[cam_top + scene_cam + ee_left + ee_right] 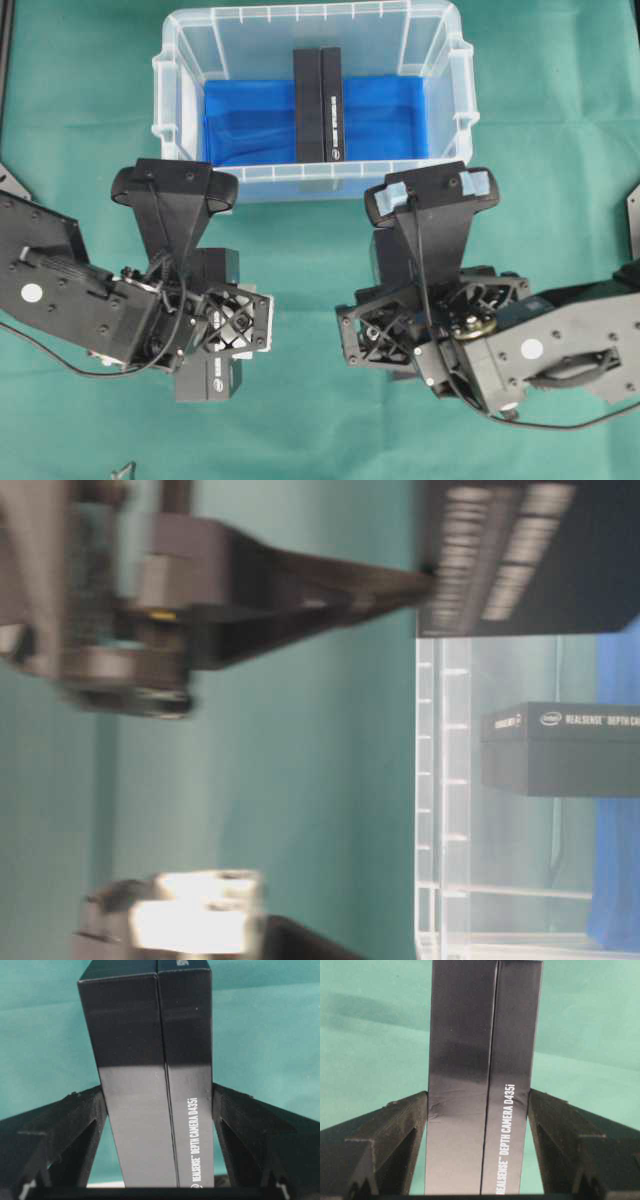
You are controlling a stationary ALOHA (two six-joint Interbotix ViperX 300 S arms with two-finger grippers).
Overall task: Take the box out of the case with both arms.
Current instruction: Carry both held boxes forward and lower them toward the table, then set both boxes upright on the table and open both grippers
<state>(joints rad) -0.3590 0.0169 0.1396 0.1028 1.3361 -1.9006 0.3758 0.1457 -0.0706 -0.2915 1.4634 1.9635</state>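
Between the fingers of the left end effector [159,1105] sits a black box [135,1060], clamped on both sides and printed "DEPTH CAMERA D435i". The right end effector [477,1102] grips a matching box [465,1035] the same way. Both hang above the green bench [80,100], just in front of the case [300,180]. Inside the case, a third box [320,105] lies on the blue liner [250,120], against the middle of the near wall.
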